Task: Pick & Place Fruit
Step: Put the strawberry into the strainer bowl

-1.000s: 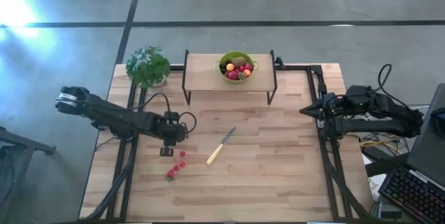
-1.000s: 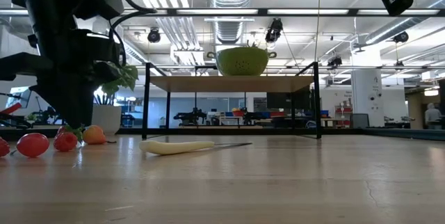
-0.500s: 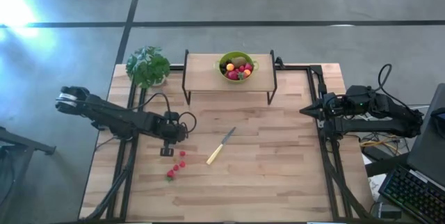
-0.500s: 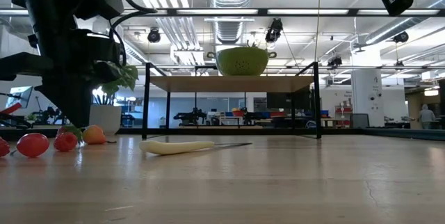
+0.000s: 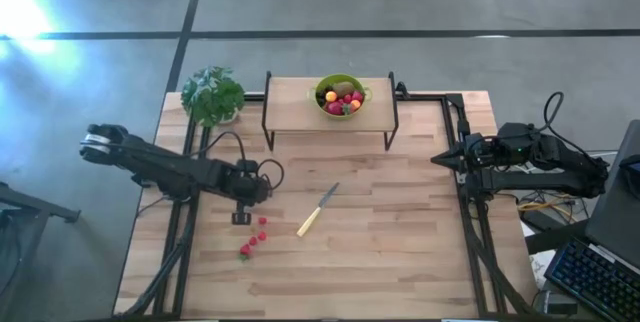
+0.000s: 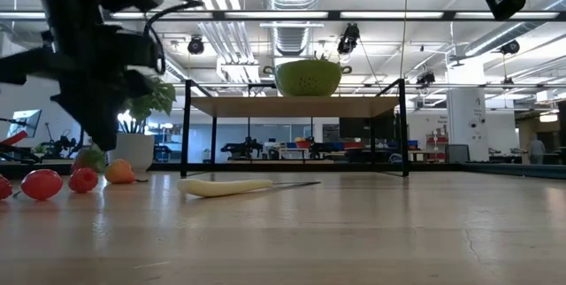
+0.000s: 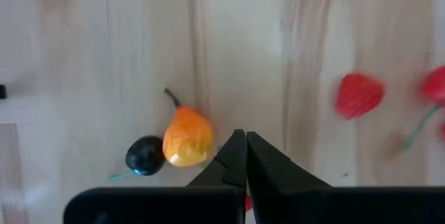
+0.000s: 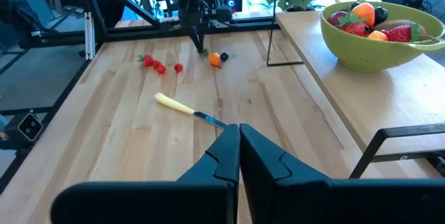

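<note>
**Fruit scattered beside the clenched left pincer**

Fruit in two lots. Loose pieces on the wooden bench (image 5: 400, 232), left of centre: an orange-yellow piece (image 7: 188, 137) with a short stem, touching a dark berry (image 7: 144, 156); red strawberry-like pieces (image 5: 254, 239) strung out in a short line nearby, toward the front edge. Remaining fruit heaped in a green bowl (image 5: 341, 95) on a raised shelf (image 5: 290, 104) at the back of the bench: reds, an orange piece, a brown-green kiwi-like ball on top.

Left pincer (image 7: 240, 144) pointing straight down over the bench, fingers pressed together with nothing between them. Orange-yellow piece just beside the fingertips, dark berry slightly farther on the same side; one red piece (image 7: 359, 94) well off on the other side. From table height, left pincer (image 6: 95, 134) raised clear of the wood, above the loose fruit, not touching any.

Right pincer (image 8: 238, 140) likewise clenched on nothing, parked at the bench's right edge (image 5: 447, 159), well apart from all fruit.

Pale-handled knife (image 5: 317, 210) flat on the bench near the middle, between the loose fruit and the right arm. Leafy potted plant (image 5: 212, 95) at the back left corner, beside the shelf.
</note>
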`<control>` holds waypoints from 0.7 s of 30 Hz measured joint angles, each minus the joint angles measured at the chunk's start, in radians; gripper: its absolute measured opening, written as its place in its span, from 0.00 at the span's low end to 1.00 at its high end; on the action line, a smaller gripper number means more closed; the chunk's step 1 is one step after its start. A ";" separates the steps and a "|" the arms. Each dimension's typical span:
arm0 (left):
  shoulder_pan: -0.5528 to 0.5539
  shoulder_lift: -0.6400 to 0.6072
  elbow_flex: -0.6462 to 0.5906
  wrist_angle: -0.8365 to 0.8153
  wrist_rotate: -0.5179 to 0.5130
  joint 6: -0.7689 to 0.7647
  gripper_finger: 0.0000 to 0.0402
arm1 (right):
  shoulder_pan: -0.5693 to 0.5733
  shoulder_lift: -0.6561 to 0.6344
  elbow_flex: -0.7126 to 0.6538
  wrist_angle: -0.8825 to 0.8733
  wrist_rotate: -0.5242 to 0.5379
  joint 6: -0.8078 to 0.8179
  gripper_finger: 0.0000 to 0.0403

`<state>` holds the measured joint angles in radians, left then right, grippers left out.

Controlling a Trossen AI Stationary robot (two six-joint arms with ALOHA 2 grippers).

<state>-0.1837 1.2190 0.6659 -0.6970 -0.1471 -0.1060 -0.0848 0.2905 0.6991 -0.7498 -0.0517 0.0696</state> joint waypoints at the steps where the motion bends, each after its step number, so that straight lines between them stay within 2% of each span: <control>1: 0.000 0.000 0.014 -0.004 0.009 -0.007 0.01 | 0.000 0.000 0.000 0.000 0.000 0.000 0.02; 7: 0.000 0.000 0.104 0.055 0.041 -0.024 0.00 | 0.000 0.000 0.000 0.000 0.000 0.000 0.02; 15: 0.000 0.000 0.126 0.384 0.041 0.078 0.00 | 0.000 0.000 0.000 0.000 0.000 0.000 0.02; 21: 0.004 0.000 0.126 0.549 0.042 0.160 0.00 | 0.000 0.000 0.000 0.000 0.000 0.000 0.02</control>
<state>-0.1793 1.2190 0.7918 -0.1481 -0.1055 0.0540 -0.0847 0.2909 0.6987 -0.7498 -0.0517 0.0696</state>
